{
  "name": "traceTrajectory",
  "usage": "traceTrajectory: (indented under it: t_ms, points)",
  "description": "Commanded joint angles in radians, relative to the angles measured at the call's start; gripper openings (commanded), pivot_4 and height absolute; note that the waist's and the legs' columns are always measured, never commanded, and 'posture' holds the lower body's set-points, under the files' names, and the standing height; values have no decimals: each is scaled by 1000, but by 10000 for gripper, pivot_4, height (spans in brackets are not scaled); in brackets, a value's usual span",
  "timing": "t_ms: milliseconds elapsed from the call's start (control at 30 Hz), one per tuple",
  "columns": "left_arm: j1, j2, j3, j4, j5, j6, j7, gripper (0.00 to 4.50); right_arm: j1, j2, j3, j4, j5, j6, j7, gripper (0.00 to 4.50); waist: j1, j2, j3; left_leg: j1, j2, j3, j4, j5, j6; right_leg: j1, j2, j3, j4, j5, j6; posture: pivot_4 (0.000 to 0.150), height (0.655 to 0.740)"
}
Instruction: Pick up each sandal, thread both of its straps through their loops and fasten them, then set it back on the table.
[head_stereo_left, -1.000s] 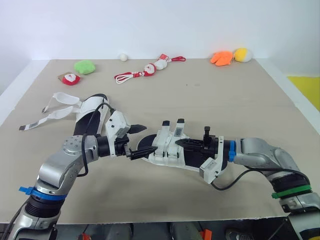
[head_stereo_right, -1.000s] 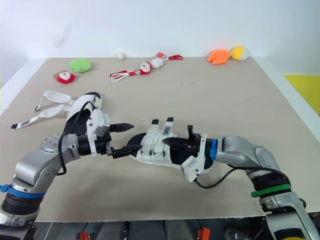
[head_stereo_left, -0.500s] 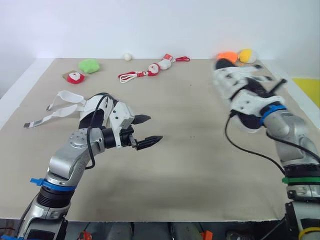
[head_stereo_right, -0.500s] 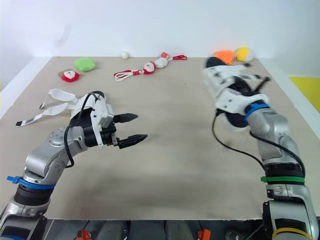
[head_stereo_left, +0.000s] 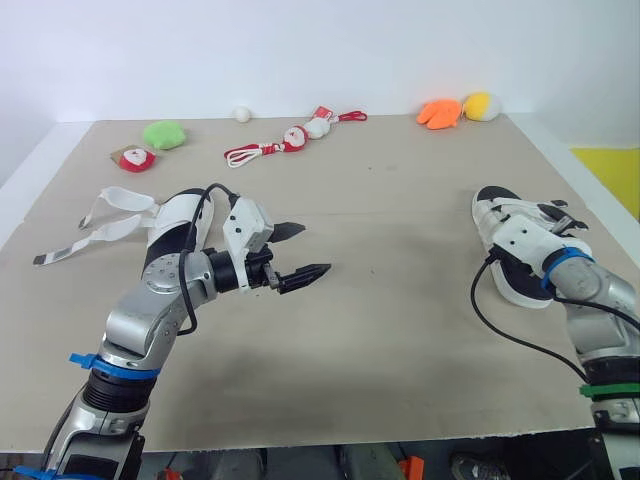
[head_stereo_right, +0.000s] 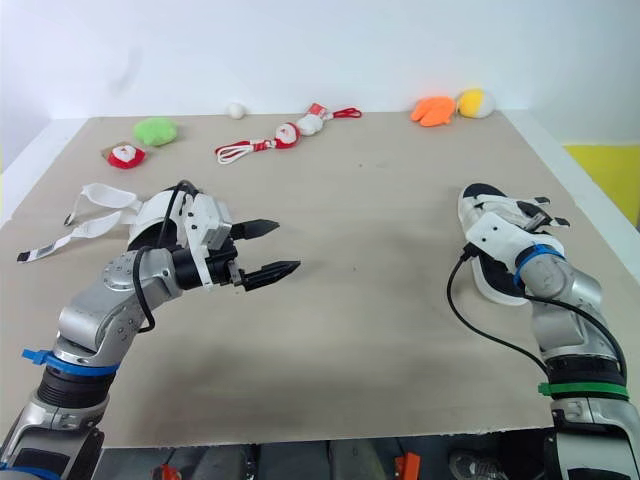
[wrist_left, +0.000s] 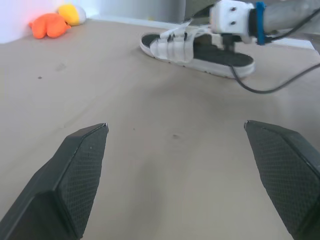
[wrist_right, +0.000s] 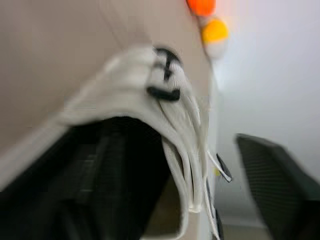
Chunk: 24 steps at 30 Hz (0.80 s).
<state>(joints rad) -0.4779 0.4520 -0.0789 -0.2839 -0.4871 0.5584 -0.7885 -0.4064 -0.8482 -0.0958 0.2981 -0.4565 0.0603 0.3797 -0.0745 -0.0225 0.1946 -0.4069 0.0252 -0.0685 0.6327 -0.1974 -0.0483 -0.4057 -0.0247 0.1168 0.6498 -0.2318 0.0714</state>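
A white sandal (head_stereo_left: 512, 282) with a black footbed and closed straps lies flat on the table near its right edge; it also shows as the sandal (wrist_left: 195, 47). My right gripper (head_stereo_left: 541, 228) rests over its straps (wrist_right: 167, 117) with the jaws open, one finger (wrist_right: 277, 175) standing well off to the side. A second white sandal (head_stereo_left: 178, 214) lies at the left, its long straps (head_stereo_left: 108, 217) loose on the table, partly hidden by my left arm. My left gripper (head_stereo_left: 314, 249) hovers open and empty over the middle of the table.
Small toys line the far edge: a green plush (head_stereo_left: 165, 133), a red and white toy (head_stereo_left: 133, 158), Santa figures on a red cord (head_stereo_left: 290, 140), a white ball (head_stereo_left: 241, 114), and orange (head_stereo_left: 440, 113) and yellow (head_stereo_left: 482, 105) plush. The table's right edge (head_stereo_left: 600, 215) runs close to the right sandal.
My right arm carried the sandal from the table's middle, up through the air, down to the right side, and its jaws opened. The left gripper stayed open near the middle.
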Motion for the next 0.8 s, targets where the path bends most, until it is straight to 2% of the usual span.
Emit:
traceTrajectory:
  t_ms: [33,167,267,333,467,500,633,800]
  points:
    - [-19,3,39,-17,12,-42,24,45000,47,-76,-93,-103,107,-35,88,44834,2,0,0,0,0,0,0,0,0,1,0,0,0,0,0,1500,7400]
    - [-31,25,104,-13,48,-57,99,45000,94,-75,-195,-235,382,17,298,44834,-3,-1,0,1,0,0,2,0,0,2,0,0,0,1,3,1500,7400]
    - [-19,96,162,10,184,-103,214,45000,57,-23,-259,-431,712,218,434,44834,-13,-1,1,2,2,0,2,1,1,2,2,1,0,3,5,1500,7400]
    - [-12,123,183,15,235,-118,265,45000,29,-4,-263,-513,830,332,453,44834,-17,-1,1,3,4,0,2,1,2,2,5,1,0,4,5,1500,7400]
    - [75,238,194,-13,454,-138,391,45000,-165,69,-188,-634,1212,732,434,44834,-23,-2,1,3,5,-1,2,3,4,2,6,0,0,6,3,1500,7400]
    - [98,254,195,-13,483,-144,405,45000,-197,78,-179,-638,1268,788,438,44834,-22,-2,1,3,5,-1,2,3,5,2,5,1,0,6,2,1500,7400]
    - [184,296,176,23,596,-145,453,45000,-290,95,-124,-615,1397,924,466,44834,-7,-4,1,0,4,-2,2,4,5,0,5,0,0,4,0,1500,7400]
    - [216,301,149,60,703,-172,510,45000,-344,115,-35,-597,1360,887,517,44834,7,-4,2,-4,2,-1,1,3,4,-3,2,-2,-2,4,2,1500,7400]
